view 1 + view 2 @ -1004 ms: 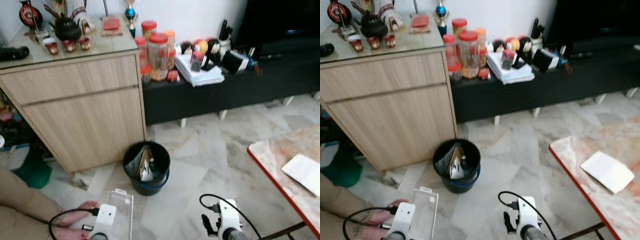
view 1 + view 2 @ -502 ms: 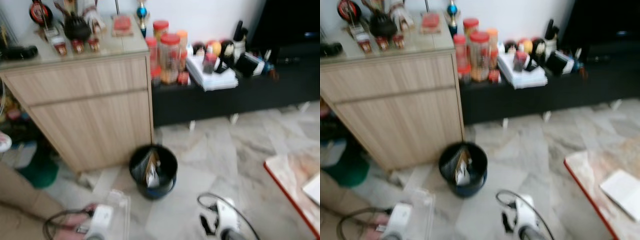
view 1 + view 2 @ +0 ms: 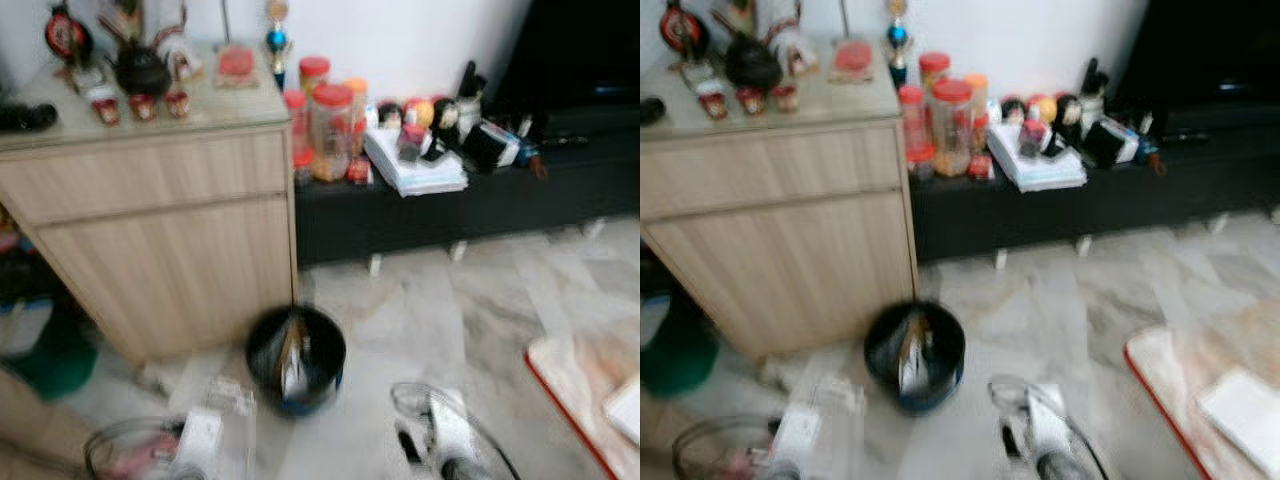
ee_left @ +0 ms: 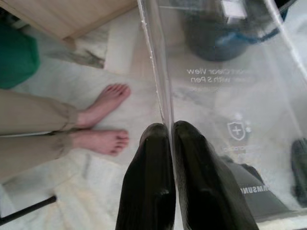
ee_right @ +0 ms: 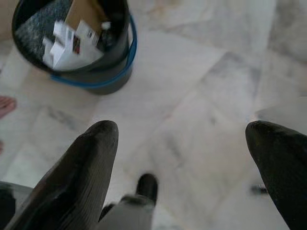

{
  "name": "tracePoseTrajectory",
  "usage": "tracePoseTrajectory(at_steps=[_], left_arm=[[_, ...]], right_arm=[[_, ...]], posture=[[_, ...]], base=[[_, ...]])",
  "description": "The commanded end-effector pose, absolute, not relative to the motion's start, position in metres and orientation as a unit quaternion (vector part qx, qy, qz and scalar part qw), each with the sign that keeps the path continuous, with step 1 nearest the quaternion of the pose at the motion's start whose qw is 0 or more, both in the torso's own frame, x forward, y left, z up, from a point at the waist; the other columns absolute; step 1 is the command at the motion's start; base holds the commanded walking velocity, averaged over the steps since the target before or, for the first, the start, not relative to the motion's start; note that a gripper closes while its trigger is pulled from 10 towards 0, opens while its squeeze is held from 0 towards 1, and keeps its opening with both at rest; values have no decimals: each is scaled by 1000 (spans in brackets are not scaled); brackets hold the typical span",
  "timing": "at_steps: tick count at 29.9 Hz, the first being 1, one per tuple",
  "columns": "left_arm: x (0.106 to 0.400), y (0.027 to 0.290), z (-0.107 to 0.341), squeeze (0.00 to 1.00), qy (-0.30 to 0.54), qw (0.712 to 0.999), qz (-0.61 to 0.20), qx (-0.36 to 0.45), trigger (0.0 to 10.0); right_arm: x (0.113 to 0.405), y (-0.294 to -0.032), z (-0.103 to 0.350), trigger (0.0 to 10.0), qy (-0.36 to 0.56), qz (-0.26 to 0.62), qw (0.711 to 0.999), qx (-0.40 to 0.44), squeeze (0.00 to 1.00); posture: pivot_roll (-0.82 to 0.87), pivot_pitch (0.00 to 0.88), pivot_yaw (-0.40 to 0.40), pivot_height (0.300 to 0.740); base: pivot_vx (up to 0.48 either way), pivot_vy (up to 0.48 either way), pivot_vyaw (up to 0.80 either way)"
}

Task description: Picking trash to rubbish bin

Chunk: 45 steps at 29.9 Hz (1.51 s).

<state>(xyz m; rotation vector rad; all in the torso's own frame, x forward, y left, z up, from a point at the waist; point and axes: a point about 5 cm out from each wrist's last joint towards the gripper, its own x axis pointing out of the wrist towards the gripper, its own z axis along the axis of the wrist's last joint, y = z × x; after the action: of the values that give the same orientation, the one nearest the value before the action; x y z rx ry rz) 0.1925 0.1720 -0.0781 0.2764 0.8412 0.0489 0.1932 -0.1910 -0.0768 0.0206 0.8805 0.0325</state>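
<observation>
A black rubbish bin (image 3: 296, 358) with a blue band stands on the marble floor before the wooden cabinet, with paper and cardboard inside; it also appears as the bin (image 5: 79, 40) in the right wrist view. My left gripper (image 4: 171, 139) is shut on the edge of a clear plastic package (image 4: 230, 105) with white print, held low at my left, short of the bin (image 4: 225, 33). The package (image 3: 228, 420) shows beside my left wrist in the head views. My right gripper (image 5: 184, 158) is open with nothing between its fingers, hanging over bare floor right of the bin.
A person's bare feet (image 4: 103, 120) and beige trouser legs stand close to my left. A wooden cabinet (image 3: 160, 230) rises behind the bin, a black low bench (image 3: 450, 205) with jars and papers to its right. A red-edged table (image 3: 590, 390) sits at the right.
The head views have shifted and blurred, so the camera has moved; the bin now sits lower in frame. The left gripper still holds the clear package.
</observation>
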Motion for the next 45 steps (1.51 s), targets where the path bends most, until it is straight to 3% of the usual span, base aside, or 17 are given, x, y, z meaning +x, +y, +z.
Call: tracePoseTrajectory(at_steps=[1, 29, 35, 45], left_arm=[[192, 187, -77, 0, 411, 900, 43, 141, 10000], [194, 189, -76, 0, 408, 901, 47, 140, 10000], [194, 187, -76, 0, 409, 901, 45, 138, 10000], [195, 187, -76, 0, 409, 901, 45, 137, 10000]], right_arm=[[200, -179, -75, 10000, 419, 30, 907, 16, 0], [200, -178, -75, 10000, 420, 18, 907, 37, 0], [201, -178, -74, 10000, 417, 20, 908, 34, 0], [203, -178, -73, 10000, 412, 20, 910, 39, 0]], posture=[[56, 55, -58, 740], [53, 77, -56, 740], [51, 79, -58, 740], [49, 78, -58, 740]], base=[[292, 0, 800], [290, 0, 0], [291, 0, -663], [289, 0, 0]])
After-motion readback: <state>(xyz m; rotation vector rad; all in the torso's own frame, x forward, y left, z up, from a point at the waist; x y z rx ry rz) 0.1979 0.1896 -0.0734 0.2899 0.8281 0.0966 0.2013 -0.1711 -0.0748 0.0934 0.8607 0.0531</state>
